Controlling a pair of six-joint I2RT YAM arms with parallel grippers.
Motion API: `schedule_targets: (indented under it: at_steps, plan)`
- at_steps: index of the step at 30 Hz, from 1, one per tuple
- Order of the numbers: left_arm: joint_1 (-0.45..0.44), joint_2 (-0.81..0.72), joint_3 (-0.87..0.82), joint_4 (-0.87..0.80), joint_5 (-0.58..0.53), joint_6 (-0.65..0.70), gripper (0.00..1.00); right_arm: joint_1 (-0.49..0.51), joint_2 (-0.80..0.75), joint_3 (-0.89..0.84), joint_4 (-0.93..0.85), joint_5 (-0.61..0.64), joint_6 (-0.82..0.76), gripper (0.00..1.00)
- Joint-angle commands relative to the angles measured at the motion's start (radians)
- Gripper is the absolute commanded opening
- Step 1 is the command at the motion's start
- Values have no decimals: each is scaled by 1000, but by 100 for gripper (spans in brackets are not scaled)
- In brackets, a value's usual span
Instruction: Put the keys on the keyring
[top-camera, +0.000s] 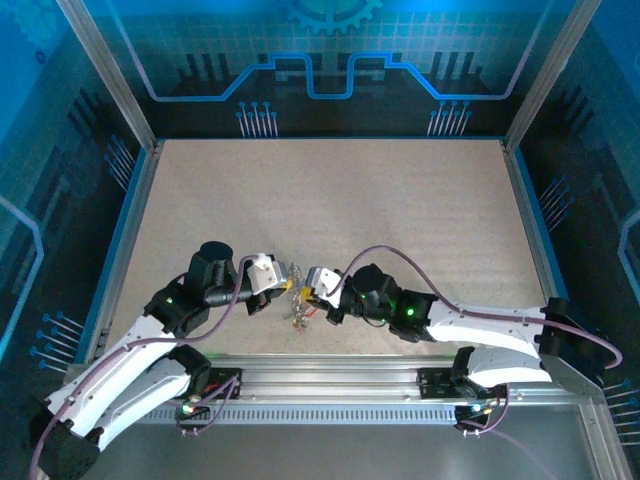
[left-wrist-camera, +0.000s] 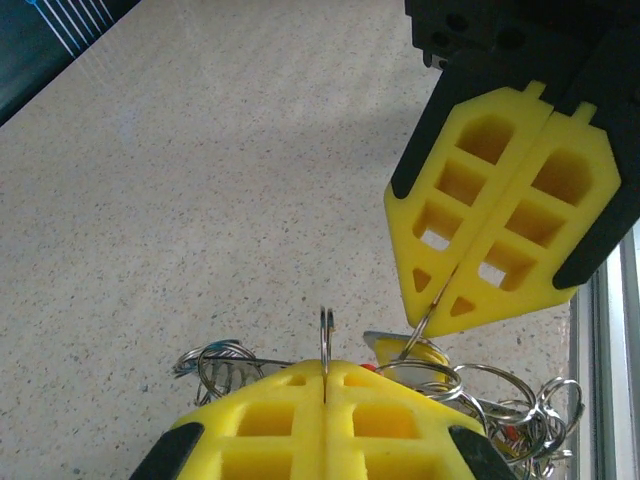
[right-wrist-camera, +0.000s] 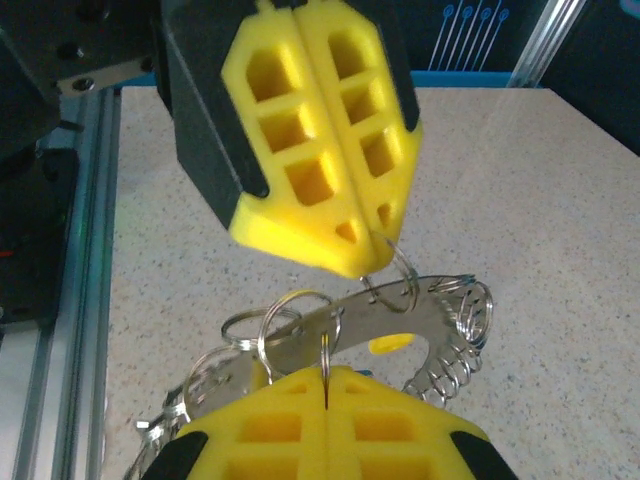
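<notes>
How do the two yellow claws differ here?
Seen from above, the left gripper points in from the left, the right gripper from the right. The left grips a small loop; the right another ring. Both are shut, yellow-padded, over the key bunch.

The thin silver metal keyring (top-camera: 297, 308) hangs near the centre, above the speckled beige table (top-camera: 330, 200). The left gripper (top-camera: 284, 279) touches it from the left, the right gripper (top-camera: 312, 284) from the right.

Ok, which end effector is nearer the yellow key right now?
Right, narrowly. The right end effector, shut on a wire loop, has its tip just above the yellow key. The left end effector, shut on a thin ring, sits slightly further off, beside it.
</notes>
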Motion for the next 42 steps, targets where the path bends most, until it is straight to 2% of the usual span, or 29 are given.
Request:
schedule_targets:
  at_steps: [1,12,31,42]
  plan:
    - [-9,1,8,31,-2,-18,0,13,-1,10,115,41,43,0]
    - [-8,22,3,52,44,-40,0,14,0,0,156,46,92,0]
    - [-9,1,1,78,47,-63,0,38,27,54,32,104,89,0]
    - [-9,4,-2,68,66,-51,0,39,24,54,66,139,127,0]
